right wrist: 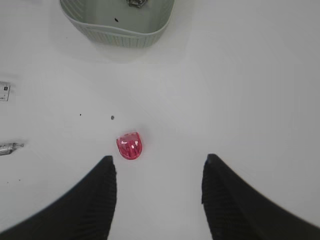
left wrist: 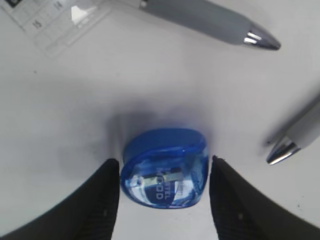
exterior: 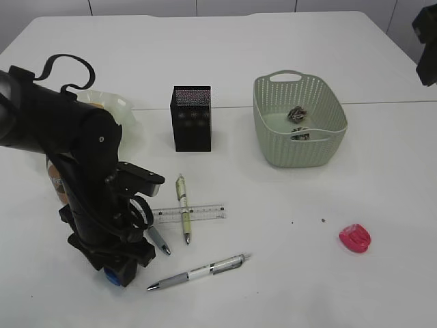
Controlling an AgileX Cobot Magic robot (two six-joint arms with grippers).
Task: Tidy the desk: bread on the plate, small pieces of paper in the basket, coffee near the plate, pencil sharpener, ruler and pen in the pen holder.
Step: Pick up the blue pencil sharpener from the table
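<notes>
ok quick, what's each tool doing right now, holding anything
Left tool: open, fingers either side of the blue pencil sharpener, not clamped yet.
Right tool: open, empty, above the pink pencil sharpener.

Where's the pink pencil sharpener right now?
The pink plastic pencil sharpener lies alone on the white table's right front in the exterior view, in front of the pale green basket; the right wrist view shows it ahead of the open right gripper.

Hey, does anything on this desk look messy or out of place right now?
Yes. A pen lies crossed over the ruler, two more pens lie loose nearby, and the pink sharpener sits alone, with dark specks on the table beside it.
</notes>
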